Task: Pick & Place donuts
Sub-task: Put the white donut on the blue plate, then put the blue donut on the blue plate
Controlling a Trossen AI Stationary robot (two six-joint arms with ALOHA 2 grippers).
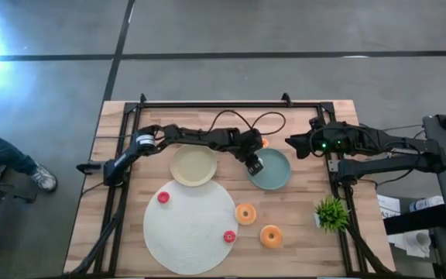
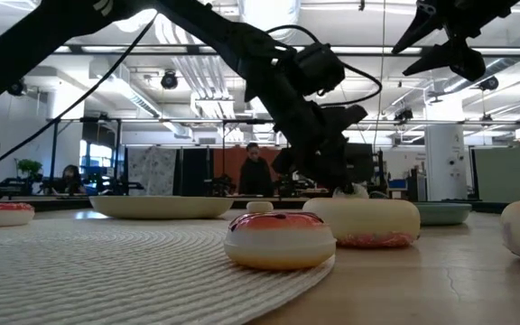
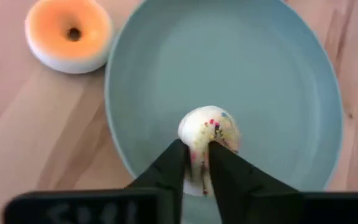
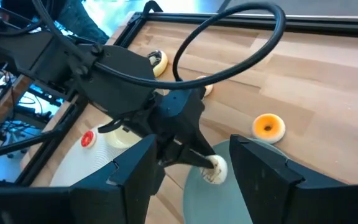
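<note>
Wooden table (image 1: pixel 300 217), workshop hall behind

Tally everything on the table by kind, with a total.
Donuts: 8, one in the left claw
Plates: 2
Mat: 1
Potted plant: 1
Total: 12

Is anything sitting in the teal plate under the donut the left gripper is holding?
Nothing visible: the left gripper holds the sprinkled donut over the teal plate, whose surface looks bare.
</note>
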